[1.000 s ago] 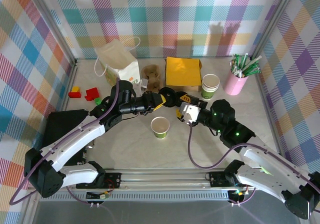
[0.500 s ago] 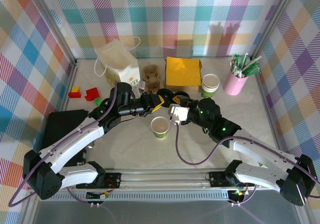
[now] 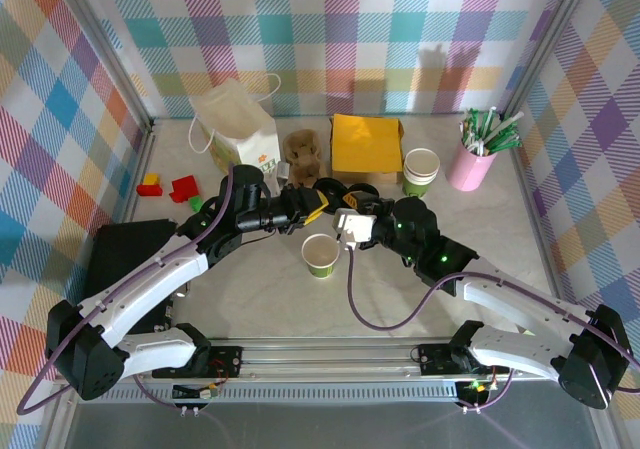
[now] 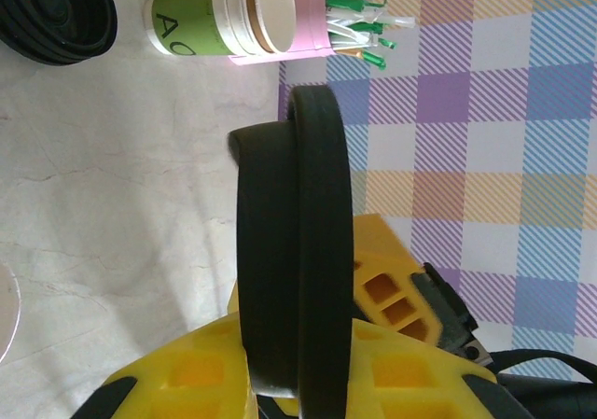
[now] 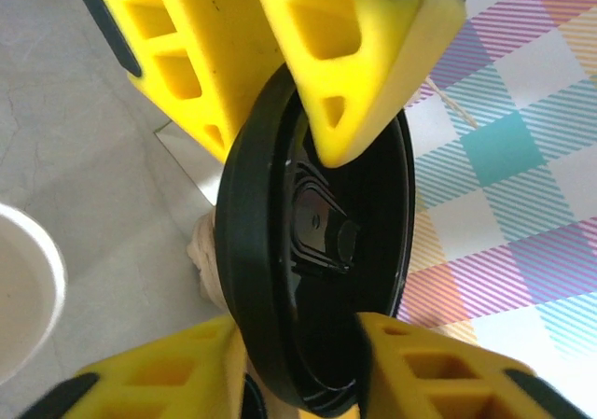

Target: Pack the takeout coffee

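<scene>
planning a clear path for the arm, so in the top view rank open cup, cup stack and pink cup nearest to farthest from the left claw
From the left claw, which grips the lid:
1. open cup, just toward the arm bases
2. cup stack, off to the right
3. pink cup, farther right, by the wall

Left arm [image 3: 150, 279] and right arm [image 3: 520, 306] white-shelled, black-jointed; purple cables [image 3: 349, 289] loop off each; claw fingers [image 5: 177, 27] yellow, with moulded cut-outs.

Probably lab test cell: plaid cloth walls [image 3: 340, 29], aluminium frame posts [image 3: 108, 54], marble-look tabletop [image 3: 260, 304] boxed in between.
</scene>
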Controlling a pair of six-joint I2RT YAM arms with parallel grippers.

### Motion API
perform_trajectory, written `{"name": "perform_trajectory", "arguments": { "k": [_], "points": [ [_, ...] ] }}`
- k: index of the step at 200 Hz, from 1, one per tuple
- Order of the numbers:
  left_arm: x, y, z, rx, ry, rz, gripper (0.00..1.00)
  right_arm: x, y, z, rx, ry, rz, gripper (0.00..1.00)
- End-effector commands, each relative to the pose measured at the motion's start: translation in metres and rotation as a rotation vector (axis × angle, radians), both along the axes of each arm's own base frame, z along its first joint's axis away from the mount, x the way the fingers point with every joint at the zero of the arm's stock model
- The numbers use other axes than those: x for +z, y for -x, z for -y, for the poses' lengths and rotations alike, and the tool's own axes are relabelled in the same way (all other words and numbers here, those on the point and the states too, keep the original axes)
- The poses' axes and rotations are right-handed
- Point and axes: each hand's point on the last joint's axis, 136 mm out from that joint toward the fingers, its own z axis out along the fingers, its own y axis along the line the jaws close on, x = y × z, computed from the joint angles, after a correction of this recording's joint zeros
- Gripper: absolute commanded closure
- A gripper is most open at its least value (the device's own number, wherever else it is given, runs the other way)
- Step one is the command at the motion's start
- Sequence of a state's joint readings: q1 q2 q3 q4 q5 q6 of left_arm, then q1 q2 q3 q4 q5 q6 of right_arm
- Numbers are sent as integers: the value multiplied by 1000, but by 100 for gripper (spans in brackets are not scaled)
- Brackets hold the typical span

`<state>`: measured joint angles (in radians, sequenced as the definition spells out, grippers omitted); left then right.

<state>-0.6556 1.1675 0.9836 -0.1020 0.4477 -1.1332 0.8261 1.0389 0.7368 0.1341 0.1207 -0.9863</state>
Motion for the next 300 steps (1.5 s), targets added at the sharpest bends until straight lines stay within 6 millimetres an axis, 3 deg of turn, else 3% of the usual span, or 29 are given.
{"name": "perform_trajectory", "arguments": {
  "k": [1, 105, 142, 189, 245, 300],
  "points": [
    [-5, 1, -1, 5, -1, -27, 83, 33, 0, -1, -4, -60, 60, 58],
    [-11, 1, -4, 10, -11, -34, 83, 41, 7, 4, 4, -82, 68, 65],
    [-11, 2, -5, 12, -11, -28, 83, 43, 8, 6, 2, -92, 68, 57],
    [-9, 4, -6, 11, -5, -24, 83, 43, 8, 6, 1, -93, 66, 58],
    [-5, 6, -4, 1, 22, -38, 83, 44, 4, 0, 2, -111, 53, 68],
    [-6, 7, -5, 4, 21, -41, 82, 56, 3, 1, -18, -156, 17, 91]
  ]
}}
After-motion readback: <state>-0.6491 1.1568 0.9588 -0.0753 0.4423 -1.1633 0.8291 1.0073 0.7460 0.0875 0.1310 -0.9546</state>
